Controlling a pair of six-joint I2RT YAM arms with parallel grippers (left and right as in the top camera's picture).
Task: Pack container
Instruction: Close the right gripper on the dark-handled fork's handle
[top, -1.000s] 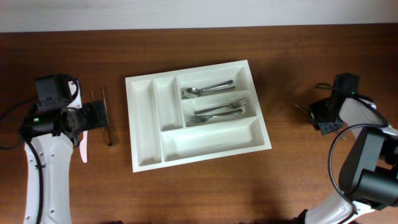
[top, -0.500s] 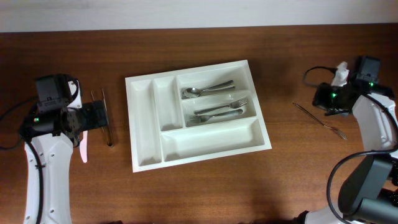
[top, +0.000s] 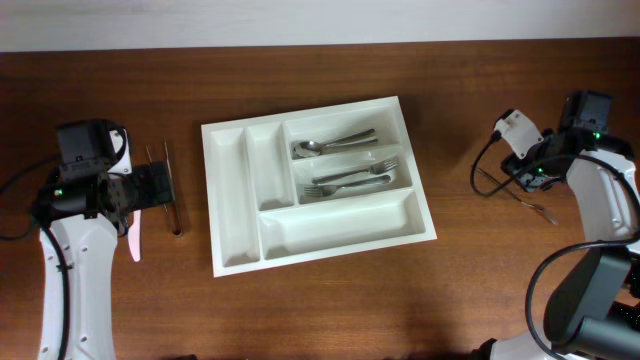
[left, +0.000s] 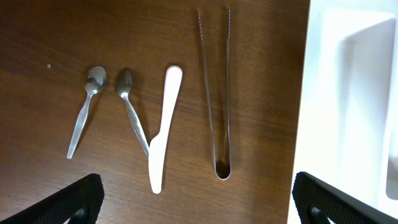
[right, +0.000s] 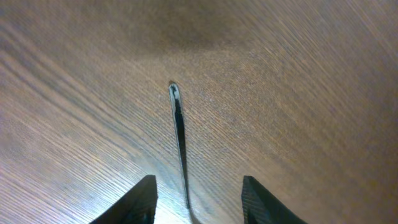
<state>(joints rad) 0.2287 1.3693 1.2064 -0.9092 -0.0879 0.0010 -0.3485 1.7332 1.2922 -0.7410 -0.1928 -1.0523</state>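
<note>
The white container (top: 340, 228) lies mid-table, with a spoon (top: 335, 145) in its top crosswise compartment and forks (top: 350, 180) in the middle one. Its edge shows in the left wrist view (left: 348, 93). My left gripper (top: 160, 185) is open and empty (left: 196, 199) above two spoons (left: 87, 109), a white knife (left: 163, 130) and tongs (left: 214, 93) on the table. My right gripper (top: 520, 175) is open (right: 198, 199) low over a thin metal fork (top: 542, 212). The fork's handle (right: 178, 134) lies below the fingers, not gripped.
The container's bottom crosswise compartment and its two narrow upright ones hold nothing. Cables run from both arms at the table's left and right ends. The table's far edge meets a pale wall at the top of the overhead view.
My right arm has shifted and turned its wrist over the fork, which has stayed on the table. The left arm and the utensils on the left have not moved.
</note>
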